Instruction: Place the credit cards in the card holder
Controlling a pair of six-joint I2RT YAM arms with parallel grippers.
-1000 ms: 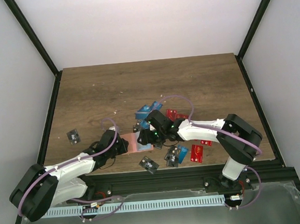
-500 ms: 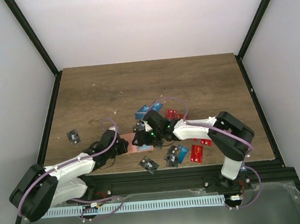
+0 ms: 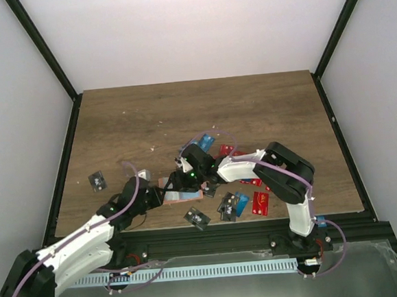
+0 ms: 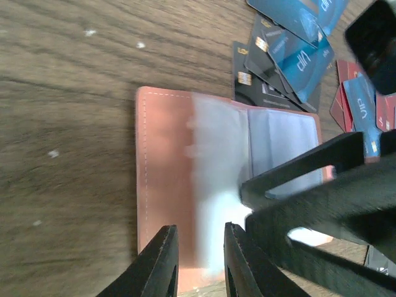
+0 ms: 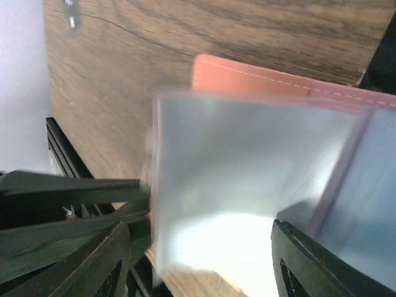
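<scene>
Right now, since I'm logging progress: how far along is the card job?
Done: the card holder lies open. In hand: the left gripper is part open just above it while the open right gripper is over the clear sleeves, holding no card. Left: the sleeves look empty and the cards lie scattered on the table.

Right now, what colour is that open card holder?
The card holder is salmon-orange with pale stitching and clear sleeves; clearest from the left wrist view.

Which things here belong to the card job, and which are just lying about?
Job: card holder, blue cards, red cards, black cards, left claw, right claw.
Just there: table, purple cables.
</scene>
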